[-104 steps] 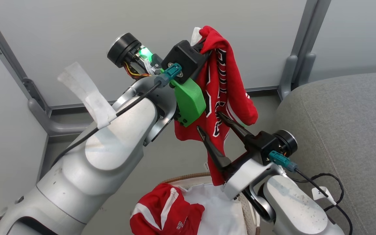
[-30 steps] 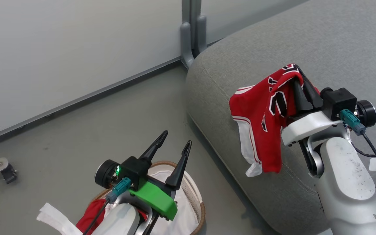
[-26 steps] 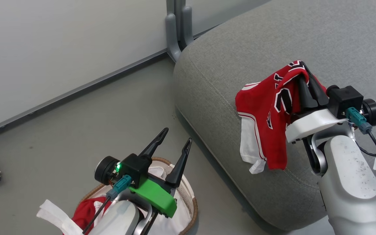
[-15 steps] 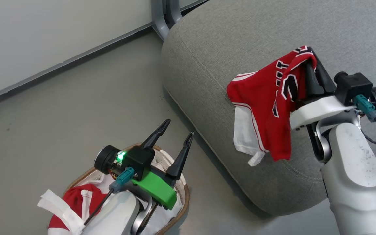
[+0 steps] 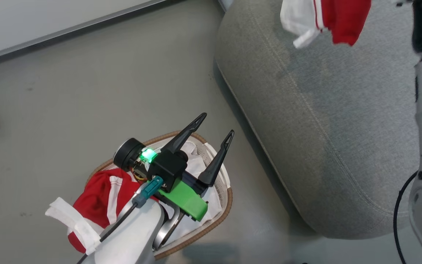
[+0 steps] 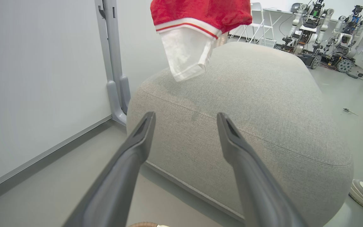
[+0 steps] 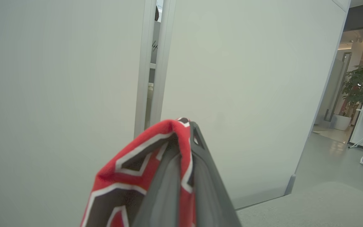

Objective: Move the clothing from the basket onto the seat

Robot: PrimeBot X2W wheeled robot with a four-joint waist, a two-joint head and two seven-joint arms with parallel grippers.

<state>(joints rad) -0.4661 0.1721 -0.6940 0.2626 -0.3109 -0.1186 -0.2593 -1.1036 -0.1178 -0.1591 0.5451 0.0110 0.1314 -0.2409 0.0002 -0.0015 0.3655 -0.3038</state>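
I see bright, soft, even light everywhere, a dim shadow on the floor point(image 5: 86, 73) under the seat point(image 5: 324, 128) edge, wrist views bend at their sides, the near fingers point(image 7: 165, 195) look blurry, a little green lamp point(image 5: 148, 154) glows

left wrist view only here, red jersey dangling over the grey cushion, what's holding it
Observer: The right tool is shut on the jersey, with the fabric pinched between its closed jaws.
Operator: anything left in the basket
Observer: Yes, a second red jersey lies in the basket, on its white liner.
Operator: where's my tool relative to that one
Observer: The left tool hovers open above the basket's side nearest the sofa cushion. That jersey lies further back, partly under the left forearm.
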